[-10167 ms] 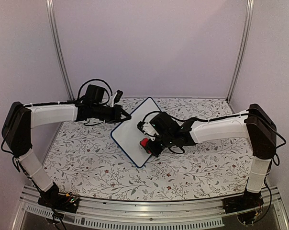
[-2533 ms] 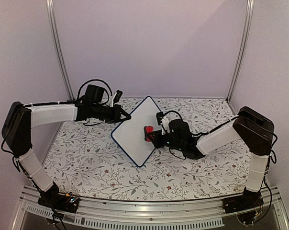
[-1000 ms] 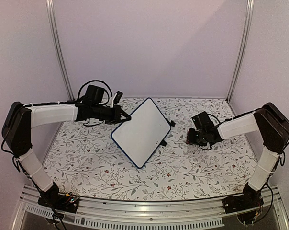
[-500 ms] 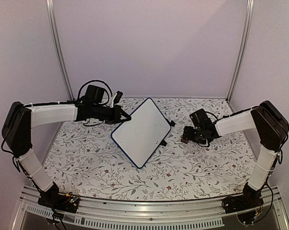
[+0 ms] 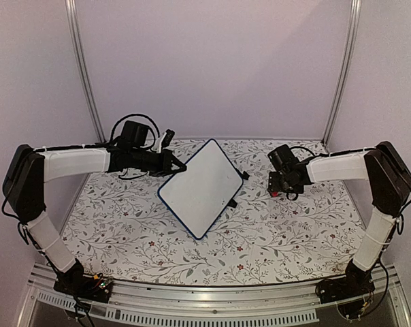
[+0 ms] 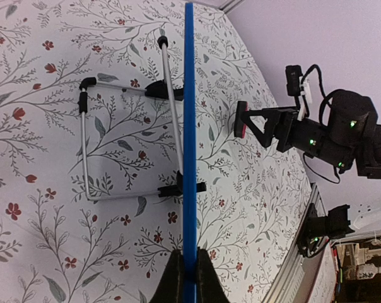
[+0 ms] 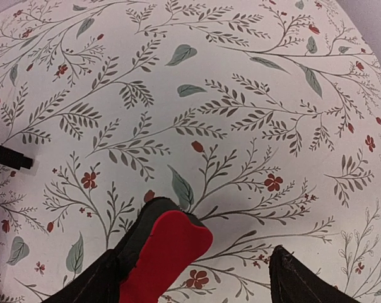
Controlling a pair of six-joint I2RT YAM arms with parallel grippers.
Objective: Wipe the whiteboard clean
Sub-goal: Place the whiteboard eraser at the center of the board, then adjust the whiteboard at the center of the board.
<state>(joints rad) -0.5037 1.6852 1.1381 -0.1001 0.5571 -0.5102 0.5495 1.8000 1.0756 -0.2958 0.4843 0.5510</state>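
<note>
Left gripper point(image 6: 189, 279) is clamping the whiteboard point(image 5: 202, 189) by its blue frame. Right gripper point(image 7: 206, 274) is hovering, jaws apart, over the floral tablecloth point(image 7: 241, 95), red eraser point(image 7: 162, 252) touching one finger.

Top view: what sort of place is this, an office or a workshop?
Probably a small robot test booth: a left arm and a right arm mounted on a metal rail at the table's near edge, plain walls closing it in, and a whiteboard set out to work on.
</note>
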